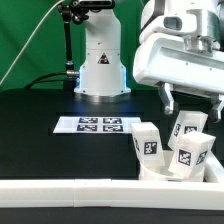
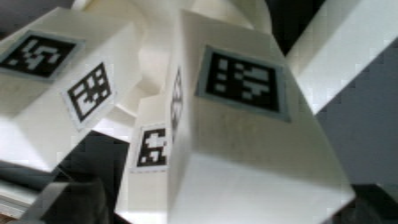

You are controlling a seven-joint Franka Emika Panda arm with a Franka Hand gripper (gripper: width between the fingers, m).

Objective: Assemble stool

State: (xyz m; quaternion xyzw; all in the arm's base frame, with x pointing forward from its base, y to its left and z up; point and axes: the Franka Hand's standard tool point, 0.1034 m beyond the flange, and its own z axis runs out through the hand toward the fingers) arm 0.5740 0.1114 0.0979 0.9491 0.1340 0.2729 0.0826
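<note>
The black table (image 1: pixel 40 140) carries the marker board (image 1: pixel 100 124) near its middle, well apart from the stool parts. A long white L-shaped rail (image 1: pixel 70 187) runs along the front edge and turns up at the front corner on the exterior view's right. In that corner lies the round seat (image 1: pixel 168 172), just inside the rail. 3 tagged legs stand upright and close together over it: 1 nearer the marker board (image 1: pixel 148 143), 1 behind (image 1: pixel 188 124) and 1 in front (image 1: pixel 191 152).

The arm's base (image 1: pixel 100 65) stands at the back edge. The arm reaches over to that corner, wrist pointing down, with the gripper (image 1: pixel 190 100) just above the rear leg. Its grey fingers (image 1: pixel 166 97) stand wide apart and hold nothing. The wrist view is filled by the leg tops (image 2: pixel 231 140), tags facing the camera.
</note>
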